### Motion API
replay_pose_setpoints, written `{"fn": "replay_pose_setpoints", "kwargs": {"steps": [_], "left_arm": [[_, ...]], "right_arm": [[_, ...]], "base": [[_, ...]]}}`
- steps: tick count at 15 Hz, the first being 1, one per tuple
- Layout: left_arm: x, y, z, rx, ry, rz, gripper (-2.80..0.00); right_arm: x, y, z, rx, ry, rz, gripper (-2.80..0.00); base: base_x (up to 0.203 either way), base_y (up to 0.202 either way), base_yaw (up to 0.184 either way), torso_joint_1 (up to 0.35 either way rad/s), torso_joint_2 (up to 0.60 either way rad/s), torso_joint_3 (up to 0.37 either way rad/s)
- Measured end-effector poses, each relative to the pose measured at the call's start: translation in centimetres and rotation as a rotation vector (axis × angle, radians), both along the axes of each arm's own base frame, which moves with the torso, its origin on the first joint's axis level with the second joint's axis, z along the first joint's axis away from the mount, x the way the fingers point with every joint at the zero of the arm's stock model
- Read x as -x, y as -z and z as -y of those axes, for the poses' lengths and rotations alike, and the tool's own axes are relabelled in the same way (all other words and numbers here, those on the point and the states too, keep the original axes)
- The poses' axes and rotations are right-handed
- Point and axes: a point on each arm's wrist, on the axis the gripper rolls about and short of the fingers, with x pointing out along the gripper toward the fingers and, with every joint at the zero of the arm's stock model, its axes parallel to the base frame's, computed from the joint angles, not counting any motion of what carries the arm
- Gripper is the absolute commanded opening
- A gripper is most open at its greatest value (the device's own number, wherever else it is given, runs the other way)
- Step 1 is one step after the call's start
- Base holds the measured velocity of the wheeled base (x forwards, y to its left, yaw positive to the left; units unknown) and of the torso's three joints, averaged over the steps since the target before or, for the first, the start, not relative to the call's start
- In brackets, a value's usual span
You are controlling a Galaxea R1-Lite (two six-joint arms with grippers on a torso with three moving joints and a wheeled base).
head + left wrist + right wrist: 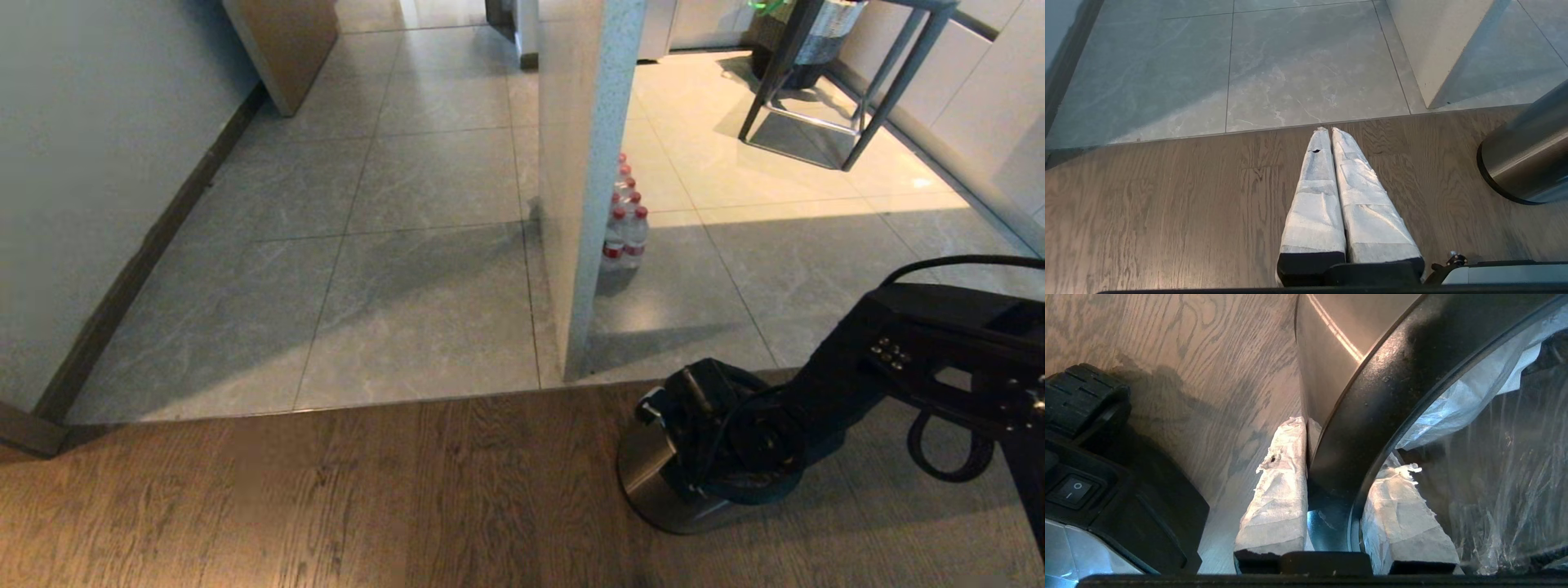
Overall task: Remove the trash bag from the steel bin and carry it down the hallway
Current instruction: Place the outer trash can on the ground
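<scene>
The steel bin [645, 478] stands on the wood-plank floor at the lower right, with its black rim [1384, 375] close up in the right wrist view. My right gripper [1343, 441] straddles that rim, one padded finger [1280, 486] outside against the steel wall and the other inside. It is shut on the rim. The trash bag [1498, 477], clear and crinkly, lines the inside of the bin beside the inner finger. From the head view my right arm and gripper [694, 425] cover the bin's mouth. My left gripper [1327, 130] hangs shut and empty over the planks, left of the bin [1527, 163].
The hallway's grey tiles [424, 245] begin just beyond the planks. A white partition wall [584, 163] stands ahead of the bin, with a pack of red-capped bottles [624, 233] behind it. A metal stool [849, 82] and dark basket [816, 37] are at the far right. My black base [1086, 457] is near the bin.
</scene>
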Motion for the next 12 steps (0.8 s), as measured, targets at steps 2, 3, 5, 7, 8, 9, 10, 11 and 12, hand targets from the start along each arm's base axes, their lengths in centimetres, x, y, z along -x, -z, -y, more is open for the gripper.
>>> {"fn": "replay_pose_setpoints", "kwargs": {"steps": [2,3,5,7,8,9,10,11,12], "left_arm": [[0.0,0.0,0.0,-0.001,0.0,0.0,-2.8],[0.0,0.0,0.0,0.0,0.0,0.0,-2.8],[0.0,0.0,0.0,0.0,0.0,0.0,-2.8],[0.0,0.0,0.0,0.0,0.0,-0.001,-2.8],[0.0,0.0,0.0,0.0,0.0,0.0,-2.8],[0.0,0.0,0.0,0.0,0.0,0.0,-2.8],[0.0,0.0,0.0,0.0,0.0,0.0,-2.8],[0.0,0.0,0.0,0.0,0.0,0.0,-2.8],[0.0,0.0,0.0,0.0,0.0,0.0,-2.8]], "right_arm": [[0.1,-0.2,0.1,0.002,0.003,0.002,-2.8],[0.1,-0.3,0.1,0.002,0.003,0.004,-2.8],[0.2,-1.2,0.1,-0.009,0.002,0.025,-2.8],[0.2,-2.6,0.2,-0.027,0.001,0.06,-2.8],[0.3,-3.5,0.2,-0.037,0.001,0.08,-2.8],[0.6,-4.3,0.4,-0.042,-0.002,0.091,-2.8],[1.1,-4.8,0.5,-0.044,-0.007,0.097,-2.8],[1.6,-5.5,0.8,-0.047,-0.009,0.105,-2.8],[2.0,-6.2,1.0,-0.051,-0.009,0.114,-2.8]], "base": [[0.0,0.0,0.0,0.0,0.0,0.0],[0.0,0.0,0.0,0.0,0.0,0.0],[0.0,0.0,0.0,0.0,0.0,0.0],[0.0,0.0,0.0,0.0,0.0,0.0],[0.0,0.0,0.0,0.0,0.0,0.0],[0.0,0.0,0.0,0.0,0.0,0.0],[0.0,0.0,0.0,0.0,0.0,0.0],[0.0,0.0,0.0,0.0,0.0,0.0],[0.0,0.0,0.0,0.0,0.0,0.0]]}}
